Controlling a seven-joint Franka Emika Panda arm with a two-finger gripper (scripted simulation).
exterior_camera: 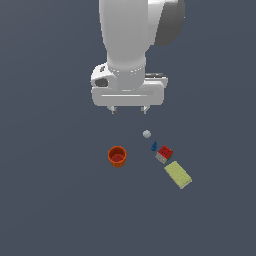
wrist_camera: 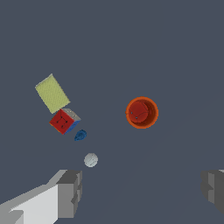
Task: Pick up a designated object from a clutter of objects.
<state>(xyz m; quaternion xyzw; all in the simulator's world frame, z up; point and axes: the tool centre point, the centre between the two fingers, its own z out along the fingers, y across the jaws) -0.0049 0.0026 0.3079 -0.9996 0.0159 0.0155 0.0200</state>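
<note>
The tiny pale grey-white ball [exterior_camera: 146,134] [wrist_camera: 91,159] lies on the dark grey floor [exterior_camera: 50,200], below the white arm's gripper [exterior_camera: 129,109] [wrist_camera: 142,186] and just off one fingertip. The gripper hangs above it, pointing straight down, fingers [wrist_camera: 70,192] spread wide, holding nothing.
</note>
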